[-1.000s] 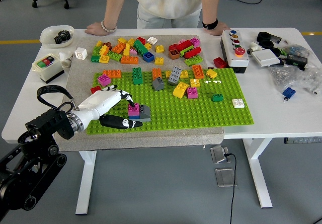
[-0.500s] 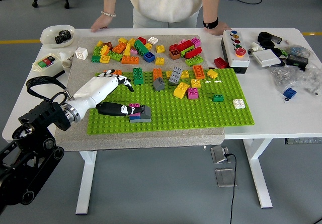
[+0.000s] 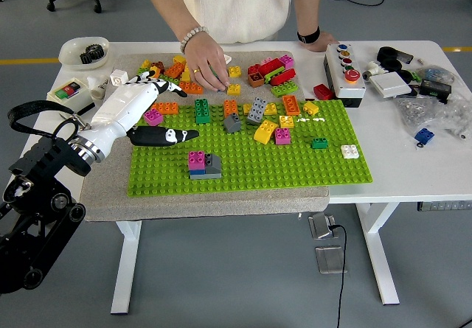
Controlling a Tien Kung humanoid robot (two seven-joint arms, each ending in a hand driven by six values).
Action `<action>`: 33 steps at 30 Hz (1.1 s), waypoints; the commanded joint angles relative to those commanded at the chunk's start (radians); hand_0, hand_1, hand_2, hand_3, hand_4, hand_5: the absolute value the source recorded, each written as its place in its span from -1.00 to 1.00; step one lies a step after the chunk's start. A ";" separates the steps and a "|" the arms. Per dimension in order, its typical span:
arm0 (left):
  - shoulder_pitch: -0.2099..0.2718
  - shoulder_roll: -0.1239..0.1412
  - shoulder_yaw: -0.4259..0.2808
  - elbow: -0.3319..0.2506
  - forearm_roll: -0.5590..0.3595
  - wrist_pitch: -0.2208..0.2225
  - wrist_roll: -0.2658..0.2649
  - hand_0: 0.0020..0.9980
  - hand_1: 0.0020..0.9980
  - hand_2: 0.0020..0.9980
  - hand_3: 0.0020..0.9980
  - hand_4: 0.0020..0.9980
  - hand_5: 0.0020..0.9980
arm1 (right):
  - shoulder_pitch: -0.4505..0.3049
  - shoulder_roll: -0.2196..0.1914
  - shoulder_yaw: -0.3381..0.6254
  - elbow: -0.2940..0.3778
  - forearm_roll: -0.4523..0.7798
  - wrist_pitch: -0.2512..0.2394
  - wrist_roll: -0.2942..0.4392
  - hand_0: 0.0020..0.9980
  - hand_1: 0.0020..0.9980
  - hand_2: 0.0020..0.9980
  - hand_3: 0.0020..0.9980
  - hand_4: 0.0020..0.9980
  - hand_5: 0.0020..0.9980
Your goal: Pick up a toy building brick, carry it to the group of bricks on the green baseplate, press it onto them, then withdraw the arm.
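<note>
Hovering left hand (image 3: 144,110), fingers spread

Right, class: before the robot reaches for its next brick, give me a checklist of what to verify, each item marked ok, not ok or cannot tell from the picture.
1. Left hand empty, fingers spread: ok.
2. Left hand clear of the small brick stack on the green baseplate: ok.
3. Pink brick sits on that stack: ok; whether pressed fully home, cannot tell.
4. Loose brick pile free of other hands: not ok, a person's hand is reaching into it.
5. Second person's hand resting at the table's far edge, away from the bricks: ok.
6. Right arm position: cannot tell, out of view.
</note>
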 joint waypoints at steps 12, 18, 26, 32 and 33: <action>0.036 0.027 -0.029 -0.029 -0.032 0.026 -0.003 0.79 0.59 0.51 0.42 0.71 -0.19 | 0.004 -0.002 0.001 0.000 0.005 -0.002 0.000 0.48 0.28 0.38 0.12 0.63 0.00; 0.048 0.034 -0.044 -0.029 -0.031 0.040 -0.005 0.77 0.59 0.51 0.40 0.54 -0.37 | 0.003 0.001 0.000 0.000 0.006 -0.002 -0.001 0.48 0.28 0.38 0.12 0.63 0.00; 0.038 0.030 -0.054 -0.020 -0.018 0.041 -0.005 0.76 0.59 0.51 0.41 0.48 -0.41 | 0.004 -0.002 0.005 0.000 -0.001 -0.002 -0.001 0.48 0.28 0.38 0.12 0.63 0.00; 0.037 0.033 -0.058 -0.016 -0.019 0.040 -0.004 0.74 0.59 0.50 0.41 0.49 -0.41 | 0.006 0.001 0.001 0.000 -0.002 -0.001 0.000 0.48 0.28 0.38 0.12 0.63 0.01; 0.037 0.033 -0.060 -0.017 -0.019 0.040 -0.004 0.74 0.59 0.50 0.41 0.49 -0.41 | 0.006 0.001 0.001 0.000 -0.002 -0.001 0.000 0.48 0.28 0.38 0.12 0.63 0.01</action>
